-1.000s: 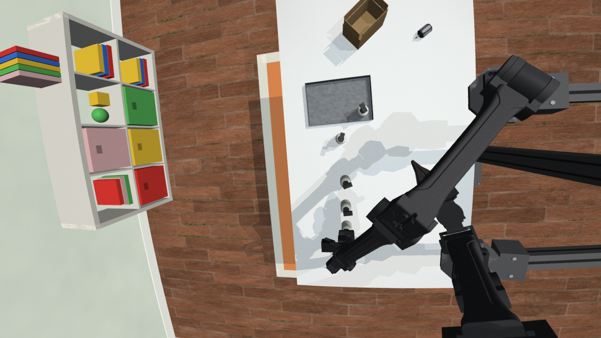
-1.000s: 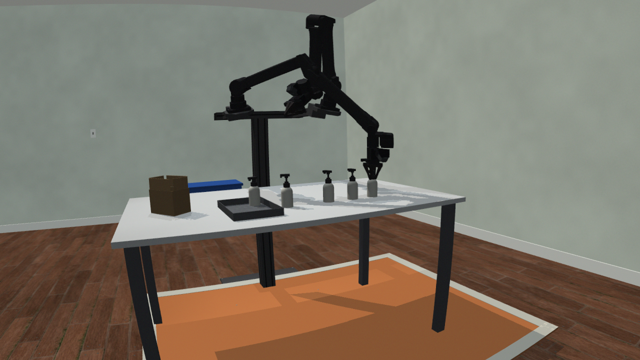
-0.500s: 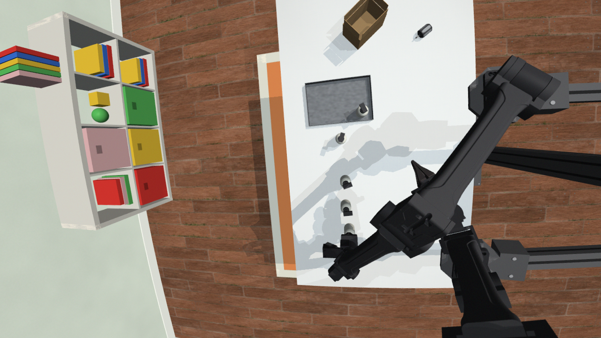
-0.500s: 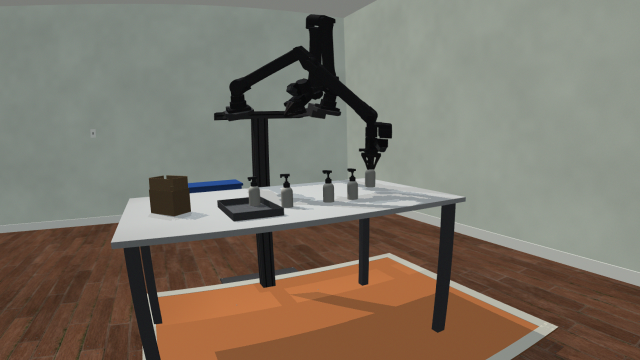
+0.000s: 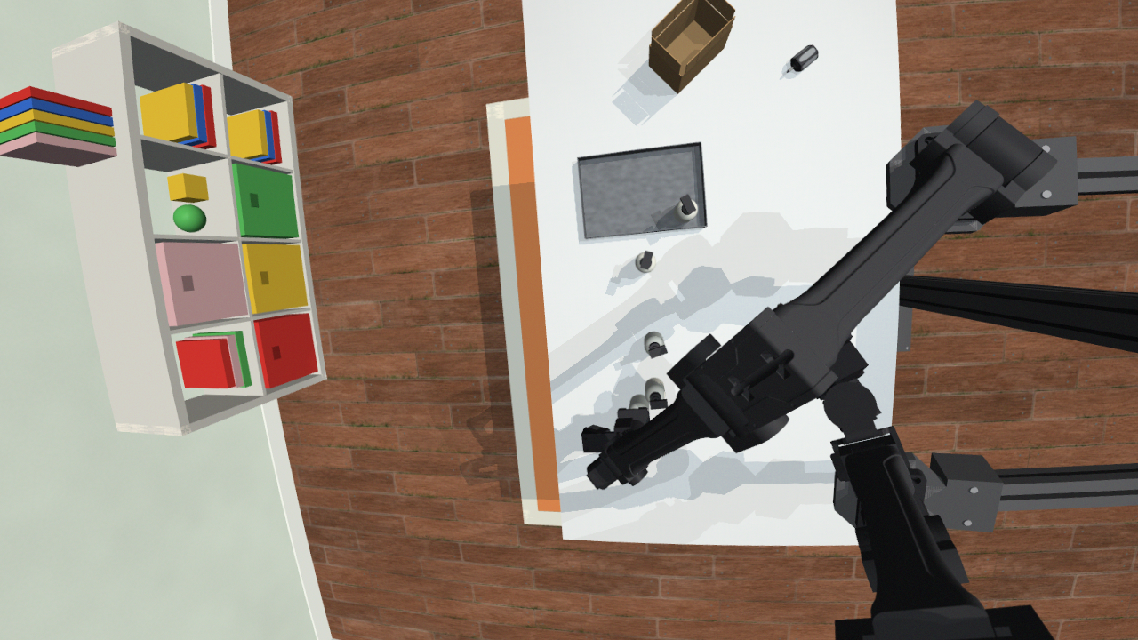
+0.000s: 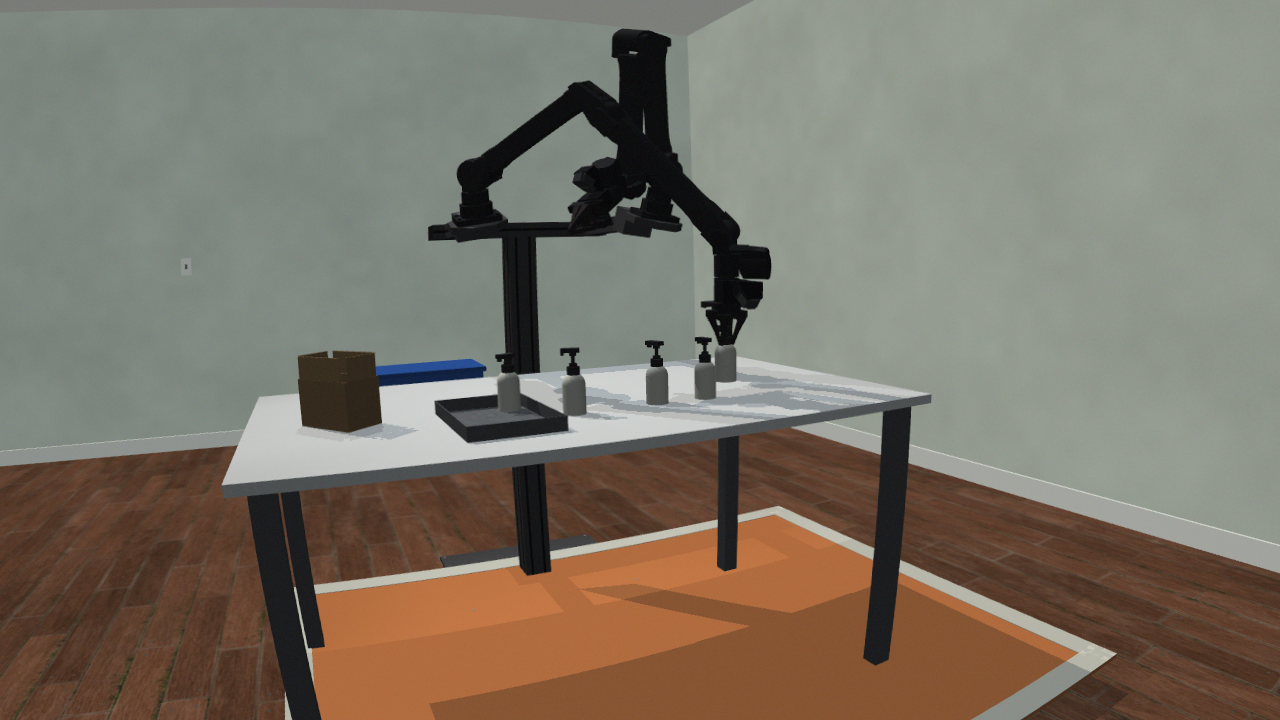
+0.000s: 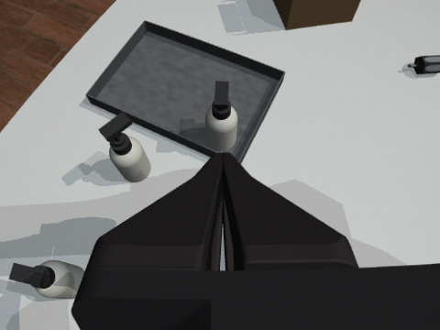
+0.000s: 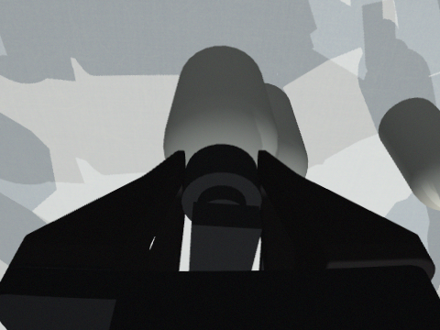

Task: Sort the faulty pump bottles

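Five grey pump bottles with black pumps are on the white table. One bottle [image 5: 684, 209] [image 6: 508, 391] [image 7: 221, 124] stands in the grey tray [image 5: 629, 190] [image 6: 474, 428] [image 7: 151, 78]. Three more stand upright in a row beyond it: the second [image 5: 645, 260] [image 6: 573, 391] [image 7: 129, 158], the third [image 5: 654, 343] [image 6: 657, 383] and the fourth [image 5: 654, 389] [image 6: 705, 378] [image 8: 412, 147]. My right gripper [image 6: 725, 338] [image 8: 221, 164] is shut on the neck of the end bottle [image 5: 637, 402] [image 6: 725, 362] [image 8: 220, 101] and holds it upright, just above the table. My left gripper [image 7: 222, 166] is shut and empty, high above the table near the tray.
An open cardboard box [image 5: 690, 39] [image 6: 338, 391] [image 7: 316, 11] stands past the tray. A small dark object [image 5: 804, 57] [image 7: 428, 64] lies near the far table corner. The right arm crosses over the near half of the table. An orange mat covers the floor below.
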### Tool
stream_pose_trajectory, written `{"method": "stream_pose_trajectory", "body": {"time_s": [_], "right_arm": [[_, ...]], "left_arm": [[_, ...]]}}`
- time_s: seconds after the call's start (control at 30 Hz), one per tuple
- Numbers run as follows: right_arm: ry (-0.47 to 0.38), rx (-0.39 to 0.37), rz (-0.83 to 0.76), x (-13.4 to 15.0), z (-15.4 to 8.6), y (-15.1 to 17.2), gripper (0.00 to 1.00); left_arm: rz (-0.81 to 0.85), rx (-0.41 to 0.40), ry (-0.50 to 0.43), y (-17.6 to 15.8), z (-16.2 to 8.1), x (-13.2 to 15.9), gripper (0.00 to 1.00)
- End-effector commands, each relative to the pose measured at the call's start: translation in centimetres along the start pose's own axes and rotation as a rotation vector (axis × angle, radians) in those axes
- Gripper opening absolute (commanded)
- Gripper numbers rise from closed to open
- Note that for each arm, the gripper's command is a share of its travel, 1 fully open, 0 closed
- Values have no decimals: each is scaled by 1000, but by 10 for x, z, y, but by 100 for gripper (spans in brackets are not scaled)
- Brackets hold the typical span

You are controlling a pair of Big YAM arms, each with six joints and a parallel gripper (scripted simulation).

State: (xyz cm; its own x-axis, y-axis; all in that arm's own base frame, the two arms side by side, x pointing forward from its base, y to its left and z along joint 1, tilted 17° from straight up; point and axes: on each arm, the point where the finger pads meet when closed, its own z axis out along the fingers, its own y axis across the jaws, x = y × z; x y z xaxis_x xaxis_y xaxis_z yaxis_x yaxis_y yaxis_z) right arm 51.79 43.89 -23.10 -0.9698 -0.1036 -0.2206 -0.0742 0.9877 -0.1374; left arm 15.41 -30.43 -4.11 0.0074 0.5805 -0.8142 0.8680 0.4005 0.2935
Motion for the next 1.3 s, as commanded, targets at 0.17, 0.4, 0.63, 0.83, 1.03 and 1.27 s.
{"method": "stream_pose_trajectory", "body": {"time_s": [0.17,0.4,0.63,0.83,1.03,1.27], "right_arm": [[-75,-56,-25,-104,-37,-121,22],[-76,-26,-26,-129,-37,-342,22],[-58,20,8,-74,-40,-542,22],[-51,30,23,-46,-43,-587,22],[-56,33,40,-51,-32,-595,22],[-32,29,41,-43,-14,-592,22]], "left_arm": [[-3,-31,-4,11,31,-14,0],[-41,-89,-4,43,107,-55,0],[-75,-143,-12,89,163,-104,0],[-79,-145,-6,95,177,-113,0],[-84,-156,-28,100,179,-121,0],[-85,-148,-17,95,176,-115,0]]}}
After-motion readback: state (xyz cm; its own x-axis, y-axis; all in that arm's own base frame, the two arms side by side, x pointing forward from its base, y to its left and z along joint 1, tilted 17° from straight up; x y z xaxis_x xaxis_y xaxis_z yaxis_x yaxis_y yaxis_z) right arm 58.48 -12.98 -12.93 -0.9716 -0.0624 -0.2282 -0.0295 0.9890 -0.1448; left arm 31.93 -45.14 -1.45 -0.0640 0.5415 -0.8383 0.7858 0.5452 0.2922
